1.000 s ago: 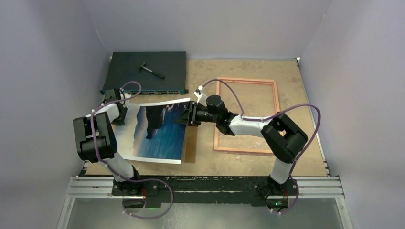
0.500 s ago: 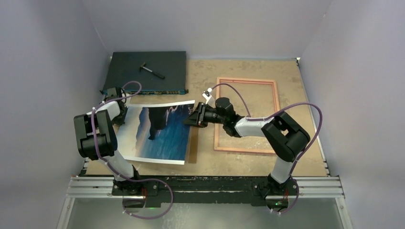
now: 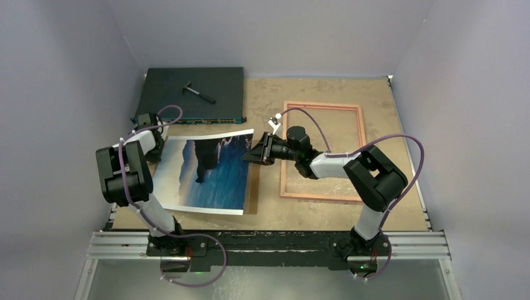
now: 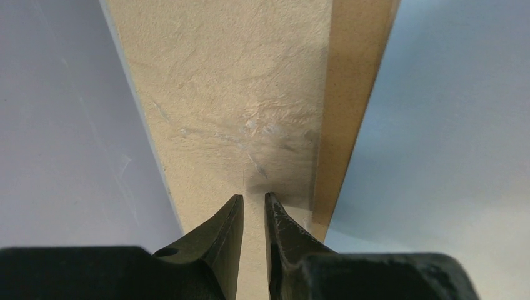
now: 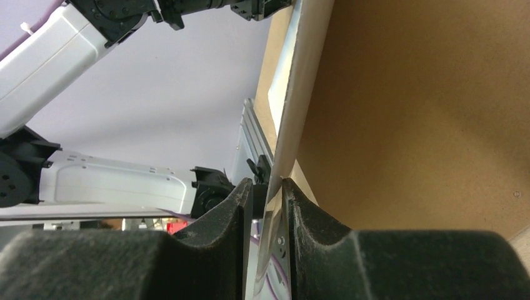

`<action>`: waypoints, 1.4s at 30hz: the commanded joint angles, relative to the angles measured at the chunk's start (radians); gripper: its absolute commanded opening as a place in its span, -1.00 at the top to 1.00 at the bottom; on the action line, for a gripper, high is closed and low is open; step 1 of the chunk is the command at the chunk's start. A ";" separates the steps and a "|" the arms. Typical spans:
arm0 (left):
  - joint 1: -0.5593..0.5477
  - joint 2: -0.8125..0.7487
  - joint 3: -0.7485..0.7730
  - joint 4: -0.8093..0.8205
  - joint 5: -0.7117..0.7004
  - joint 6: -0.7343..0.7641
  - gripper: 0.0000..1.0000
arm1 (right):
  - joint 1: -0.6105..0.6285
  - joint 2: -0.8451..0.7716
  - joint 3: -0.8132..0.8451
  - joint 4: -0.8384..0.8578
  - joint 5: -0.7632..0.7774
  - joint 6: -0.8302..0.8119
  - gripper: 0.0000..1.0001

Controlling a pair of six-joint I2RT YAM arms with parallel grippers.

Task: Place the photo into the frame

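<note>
One photo [image 3: 209, 181] edge clamped between right fingers [image 5: 312, 234]; left fingers [image 4: 220, 247] nearly together, grip unclear

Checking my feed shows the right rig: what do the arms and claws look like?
The left arm and right arm both have black joints and white links, each with a looping purple cable. The left claw and right claw each have two tapered black fingers.

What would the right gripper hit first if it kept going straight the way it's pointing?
The photo: its edge sits between the fingers of the right gripper, so moving on would push into the sheet. Beyond it, probably the left arm, though height is hard to judge.
</note>
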 commanded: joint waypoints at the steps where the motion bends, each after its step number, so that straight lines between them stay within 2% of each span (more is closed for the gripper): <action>1: 0.009 0.025 0.027 0.006 -0.035 -0.002 0.66 | -0.013 -0.047 -0.015 0.073 -0.056 0.014 0.46; 11: 0.007 0.031 0.043 -0.021 -0.011 -0.021 0.69 | -0.028 -0.111 -0.030 0.029 -0.091 -0.014 0.43; 15: 0.004 0.028 0.034 -0.022 0.001 -0.024 0.70 | -0.031 -0.120 -0.037 0.015 -0.080 -0.022 0.66; 25: 0.000 0.024 0.033 -0.035 0.019 -0.020 0.70 | -0.062 -0.153 0.000 -0.064 -0.082 -0.054 0.90; 37: -0.077 0.023 -0.005 -0.022 -0.001 -0.026 0.71 | -0.176 -0.331 0.147 -0.465 0.004 -0.260 1.00; 42: -0.102 0.016 -0.003 -0.028 0.008 -0.031 0.72 | -0.263 -0.425 0.219 -0.637 0.099 -0.317 1.00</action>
